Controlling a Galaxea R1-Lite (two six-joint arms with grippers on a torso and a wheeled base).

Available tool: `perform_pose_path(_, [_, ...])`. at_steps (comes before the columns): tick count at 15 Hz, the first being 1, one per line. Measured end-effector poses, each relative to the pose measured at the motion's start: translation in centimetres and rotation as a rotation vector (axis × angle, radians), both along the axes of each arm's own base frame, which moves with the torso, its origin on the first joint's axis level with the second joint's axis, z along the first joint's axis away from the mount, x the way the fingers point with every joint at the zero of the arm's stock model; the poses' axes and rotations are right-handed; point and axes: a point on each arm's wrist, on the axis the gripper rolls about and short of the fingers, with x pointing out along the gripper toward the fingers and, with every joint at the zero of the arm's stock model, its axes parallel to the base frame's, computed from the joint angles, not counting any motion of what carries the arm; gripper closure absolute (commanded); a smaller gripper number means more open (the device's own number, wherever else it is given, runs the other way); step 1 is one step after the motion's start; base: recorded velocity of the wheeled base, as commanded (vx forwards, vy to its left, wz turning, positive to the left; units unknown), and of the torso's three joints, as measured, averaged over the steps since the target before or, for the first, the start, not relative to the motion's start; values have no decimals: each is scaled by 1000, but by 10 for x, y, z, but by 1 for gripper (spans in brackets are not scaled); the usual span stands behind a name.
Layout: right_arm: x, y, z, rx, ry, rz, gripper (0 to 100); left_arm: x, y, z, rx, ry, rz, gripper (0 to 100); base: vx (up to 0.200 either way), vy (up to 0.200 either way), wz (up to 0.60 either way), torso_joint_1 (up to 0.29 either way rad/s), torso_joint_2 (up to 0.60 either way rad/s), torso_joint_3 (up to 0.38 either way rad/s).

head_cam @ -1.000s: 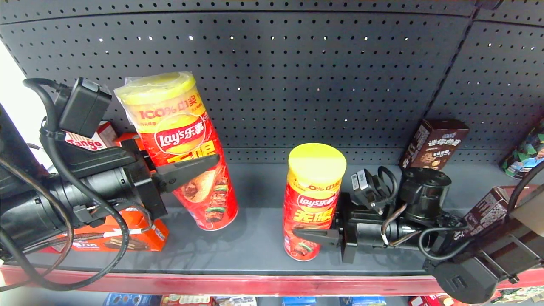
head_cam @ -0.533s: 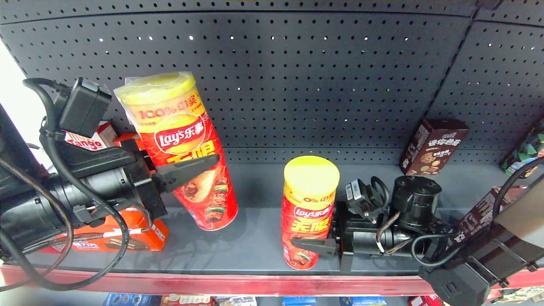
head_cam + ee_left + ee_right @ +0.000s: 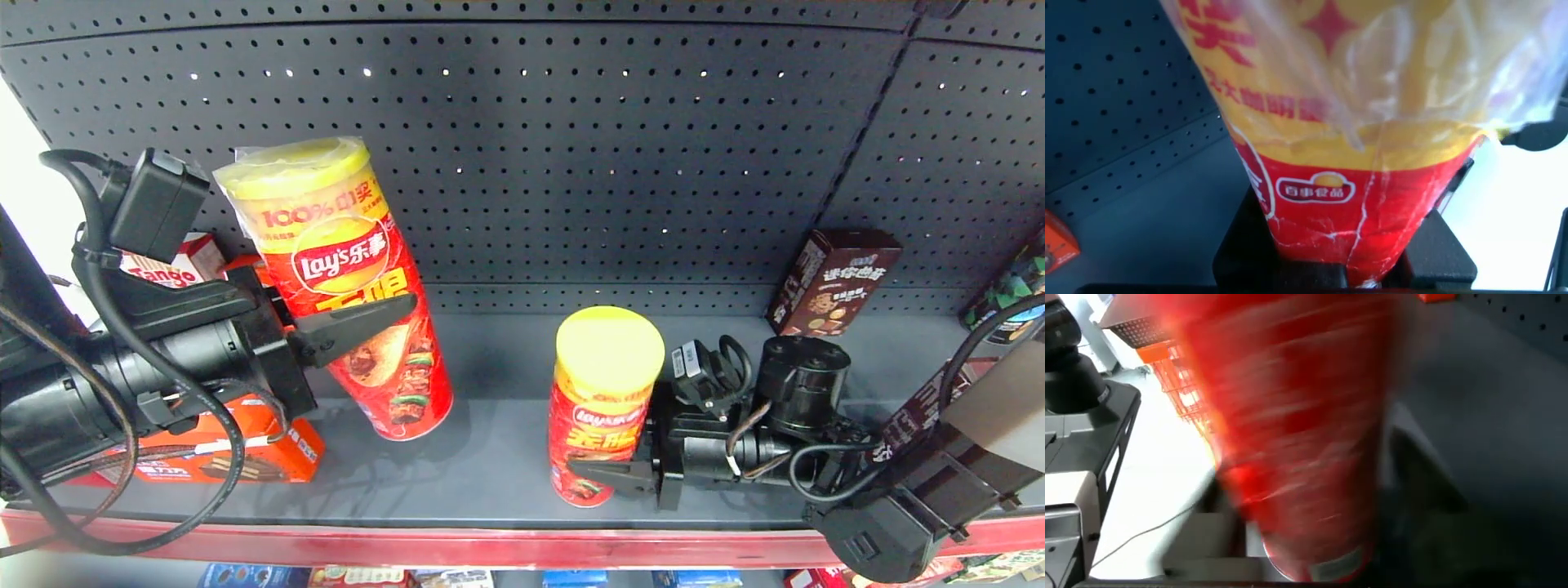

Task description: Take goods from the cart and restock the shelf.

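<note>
Clamping the tall can (image 3: 343,269), left tool (image 3: 390,292); right tool (image 3: 589,447) releases short can (image 3: 608,371)

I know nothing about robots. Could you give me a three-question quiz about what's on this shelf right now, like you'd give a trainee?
1. True or false: each arm's jaws hold a chip can, the left can and the right can.
2. Which can has loose clear plastic over its yellow lid? A) the left can B) the right can C) both
3. Fill in: the flat orange box lies on the shelf beneath the ____ arm.
Key: 1 false; 2 A; 3 left.
</note>
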Motion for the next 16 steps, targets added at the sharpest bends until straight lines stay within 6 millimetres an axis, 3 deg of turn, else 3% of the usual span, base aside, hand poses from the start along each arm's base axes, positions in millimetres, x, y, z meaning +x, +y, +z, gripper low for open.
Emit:
perform_pose_path(6, [-11, -9, 7, 1, 0, -7, 0, 0, 0, 0, 0, 0, -1, 100, 0, 0, 0, 0, 0, 0])
perform_pose_path(12, [-37, -57, 37, 29, -54, -113, 0, -1, -2, 0, 0, -2, -8, 100, 0, 0, 0, 0, 0, 0])
perform_pose_path(16, [-62, -78, 70, 68, -129, -152, 0, -1, -2, 0, 0, -1, -9, 100, 0, 0, 0, 0, 0, 0])
